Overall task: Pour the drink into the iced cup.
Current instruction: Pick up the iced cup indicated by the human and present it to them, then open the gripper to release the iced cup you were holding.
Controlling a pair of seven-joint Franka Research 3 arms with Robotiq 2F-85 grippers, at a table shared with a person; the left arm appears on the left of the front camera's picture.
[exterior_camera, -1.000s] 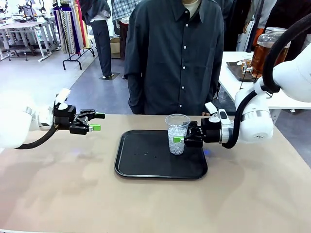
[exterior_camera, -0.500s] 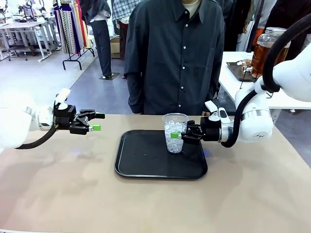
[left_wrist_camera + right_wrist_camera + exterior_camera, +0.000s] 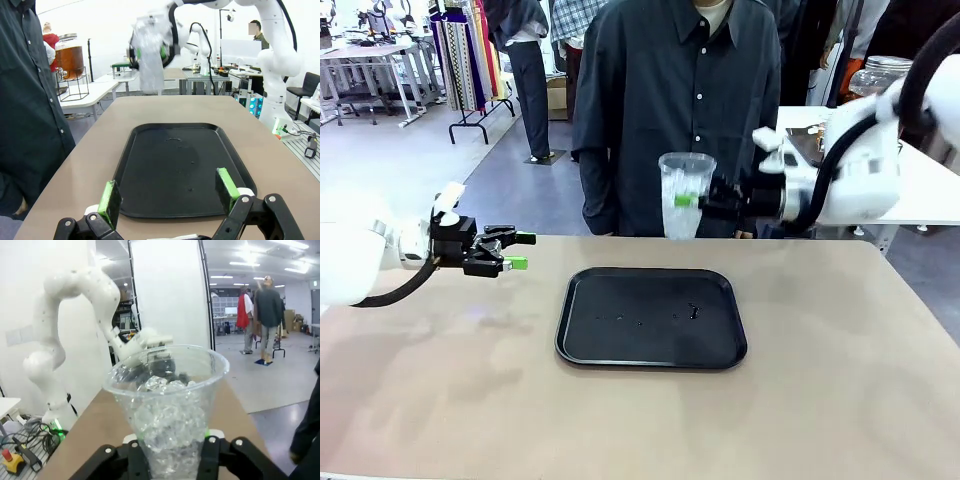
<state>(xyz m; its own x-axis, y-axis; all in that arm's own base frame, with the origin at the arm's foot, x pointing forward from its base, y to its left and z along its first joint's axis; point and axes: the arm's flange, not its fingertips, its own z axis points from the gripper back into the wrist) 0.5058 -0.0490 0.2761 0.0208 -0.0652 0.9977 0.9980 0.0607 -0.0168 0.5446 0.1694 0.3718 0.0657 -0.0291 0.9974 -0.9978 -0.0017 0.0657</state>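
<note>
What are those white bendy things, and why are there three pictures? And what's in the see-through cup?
The white things are two robot arms. Each ends in a gripper: two fingers with green pads. One picture comes from a camera between the arms, looking across the table at a person. The other two come from small cameras on the wrists, looking along the fingers. A black tray lies on the table. The right gripper is shut on a clear cup of ice, held in the air. The left gripper is open and empty. The brown drink sits in a big glass jar on another table.
</note>
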